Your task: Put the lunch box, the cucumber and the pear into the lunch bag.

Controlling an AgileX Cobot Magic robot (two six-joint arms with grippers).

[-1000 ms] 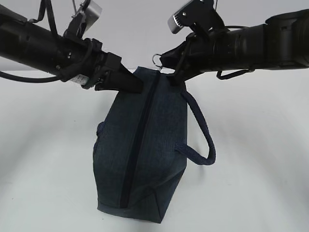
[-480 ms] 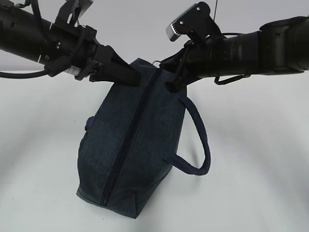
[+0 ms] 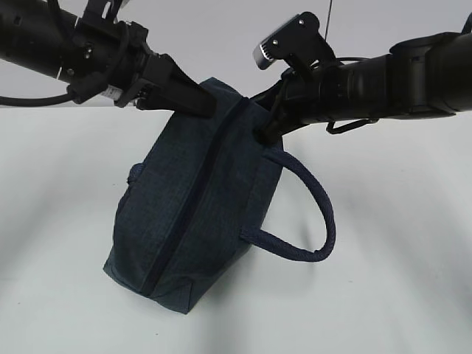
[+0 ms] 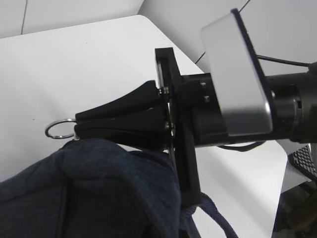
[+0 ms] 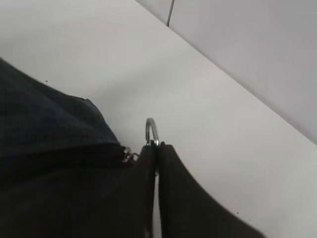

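I have the lunch bag (image 3: 193,210) hanging off the table (image 3: 391,295), my left gripper (image 3: 199,105) pinched on its top corner fabric, my right gripper (image 5: 157,148) clamped on the ring pull (image 5: 150,130). Over the last second its bottom swung left, zipper (image 3: 188,214) still shut, so nothing can go in yet

Plain white table (image 3: 398,243) below, pale wall (image 3: 221,37) behind.

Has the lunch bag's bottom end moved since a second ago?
Yes. The lunch bag has swung its bottom corner leftward across the white table, tilting more.
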